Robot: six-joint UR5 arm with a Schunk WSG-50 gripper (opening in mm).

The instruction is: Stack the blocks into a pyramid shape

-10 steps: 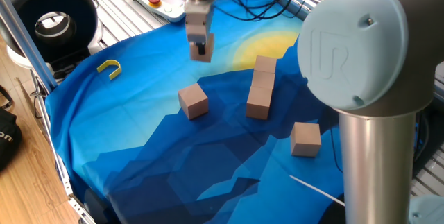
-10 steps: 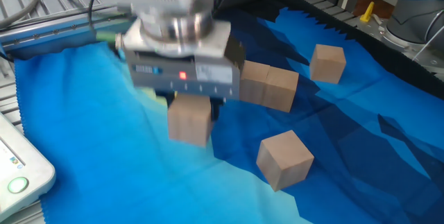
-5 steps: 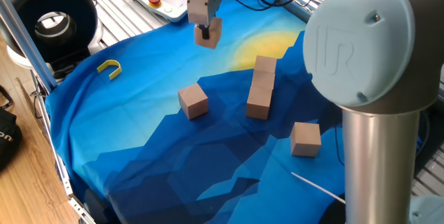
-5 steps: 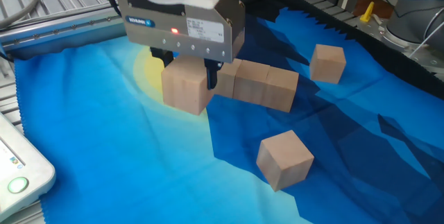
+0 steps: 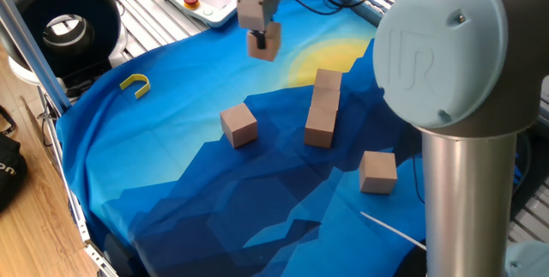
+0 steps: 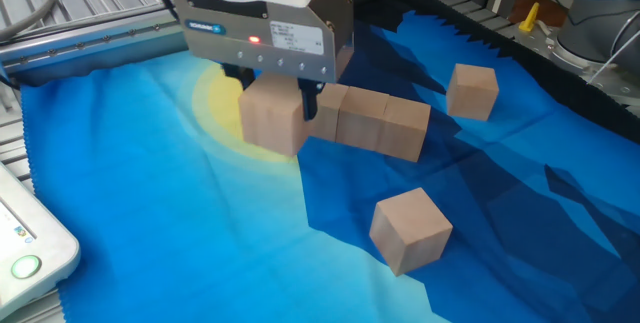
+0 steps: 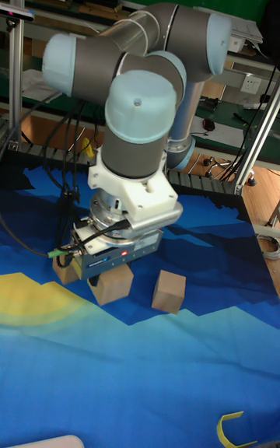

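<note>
One fixed view: six blocks (image 5: 318, 126), one held (image 5: 262, 45).

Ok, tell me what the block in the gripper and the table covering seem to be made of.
Held block: probably wood, judging by its pale tan colour, matte unpainted faces and crisp edges. No grain is sharp enough to be sure.
Table covering: looks like printed fabric, blue with a yellow patch; it wrinkles and drapes over the edge.

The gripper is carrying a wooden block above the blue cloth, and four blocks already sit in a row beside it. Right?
Not quite. The gripper does hold a wooden block above the blue cloth, but the row beside it has three blocks, not four, as one fixed view shows.
</note>
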